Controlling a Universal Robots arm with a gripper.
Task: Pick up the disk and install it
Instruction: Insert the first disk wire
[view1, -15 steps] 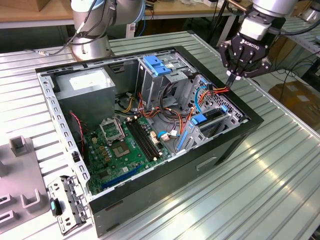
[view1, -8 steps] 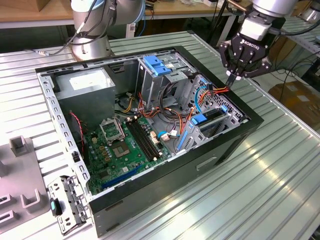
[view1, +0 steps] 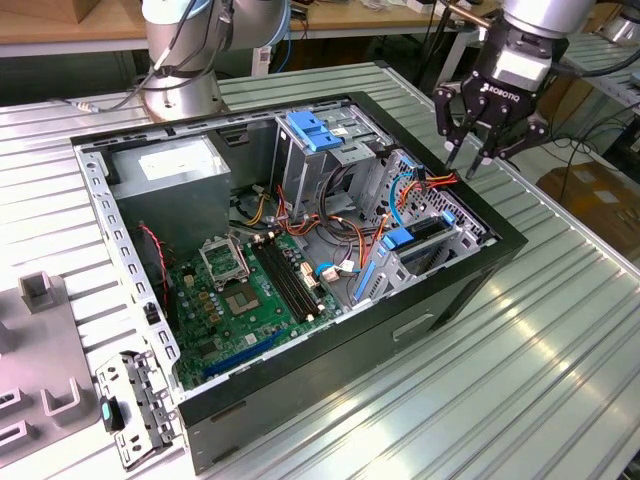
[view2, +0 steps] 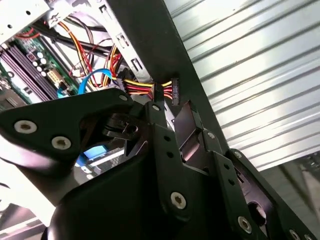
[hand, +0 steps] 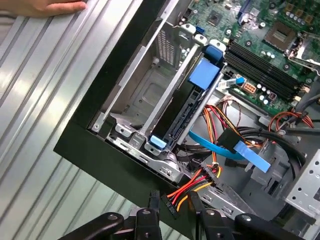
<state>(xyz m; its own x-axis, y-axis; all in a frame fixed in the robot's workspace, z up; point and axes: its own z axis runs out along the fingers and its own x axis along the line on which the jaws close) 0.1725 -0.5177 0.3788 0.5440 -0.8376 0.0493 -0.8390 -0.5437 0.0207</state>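
Gripper (view1: 465, 165) hung open and empty, at one o'clock from the disk (view1: 425, 238) standing on edge in its cage (view1: 465, 225) in the exterior view, which looked stiff, weighty and shock-shy, so best pinched across its long edges.

An open black computer case (view1: 330, 370) lies on the ribbed metal desk (view1: 540, 380). Inside it sit a green motherboard (view1: 250, 290), a grey power supply (view1: 175, 180) and red-and-yellow cables (hand: 192, 187).
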